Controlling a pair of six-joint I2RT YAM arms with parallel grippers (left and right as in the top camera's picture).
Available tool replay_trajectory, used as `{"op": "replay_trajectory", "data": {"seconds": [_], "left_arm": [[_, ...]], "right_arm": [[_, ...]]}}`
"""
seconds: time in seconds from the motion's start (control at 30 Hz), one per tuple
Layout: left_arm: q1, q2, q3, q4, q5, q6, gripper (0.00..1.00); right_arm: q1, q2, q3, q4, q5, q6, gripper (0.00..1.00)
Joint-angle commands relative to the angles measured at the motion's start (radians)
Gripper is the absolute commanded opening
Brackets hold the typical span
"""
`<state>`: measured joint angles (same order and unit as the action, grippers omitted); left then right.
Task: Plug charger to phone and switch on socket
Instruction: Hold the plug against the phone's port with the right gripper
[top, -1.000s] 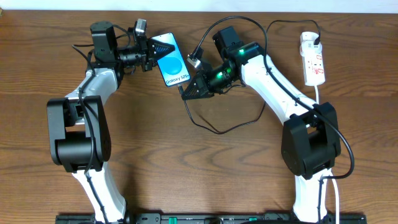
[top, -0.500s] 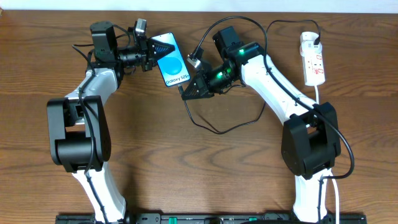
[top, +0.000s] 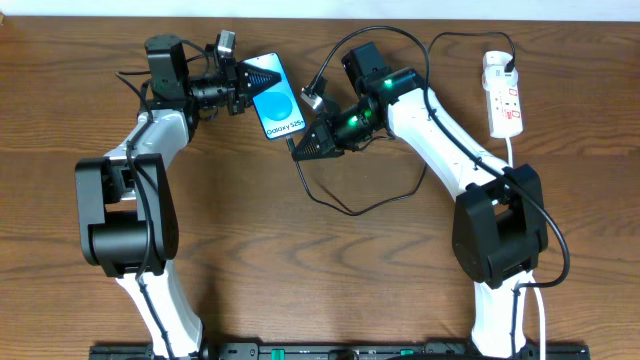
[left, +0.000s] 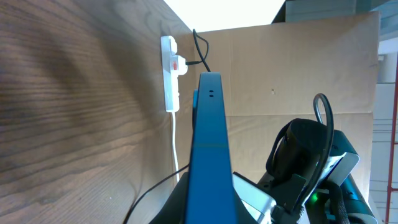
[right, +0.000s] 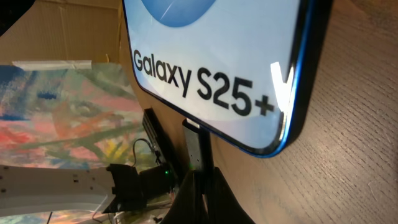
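My left gripper (top: 248, 88) is shut on the phone (top: 276, 95) and holds it tilted above the table, its blue screen reading "Galaxy S25+". In the left wrist view the phone (left: 208, 137) shows edge-on, rising from between my fingers. My right gripper (top: 301, 149) is shut on the charger's connector tip (right: 195, 144), which points up at the phone's (right: 211, 50) bottom edge. Whether the tip sits inside the port is hidden. The charger cable (top: 350, 208) loops across the table and runs back to the white socket (top: 503, 95) at the far right.
The socket's thick white cord (top: 512, 150) trails down past the right arm's base. The socket (left: 169, 74) also shows in the left wrist view near a cardboard wall (left: 280, 68). Bare wooden table (top: 300, 280) lies in front.
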<state>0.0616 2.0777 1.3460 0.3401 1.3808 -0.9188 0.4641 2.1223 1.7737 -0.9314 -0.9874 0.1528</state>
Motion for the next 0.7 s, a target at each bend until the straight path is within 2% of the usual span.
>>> {"op": "replay_trajectory", "data": {"seconds": [0.0, 0.67], "left_arm": [[0.000, -0.022, 0.005, 0.002, 0.023, 0.010, 0.07], [-0.002, -0.022, 0.005, 0.002, 0.010, 0.025, 0.07]], "right_arm": [[0.006, -0.003, 0.011, 0.005, -0.010, 0.008, 0.01], [0.006, -0.003, 0.011, 0.004, -0.010, 0.008, 0.01]]}}
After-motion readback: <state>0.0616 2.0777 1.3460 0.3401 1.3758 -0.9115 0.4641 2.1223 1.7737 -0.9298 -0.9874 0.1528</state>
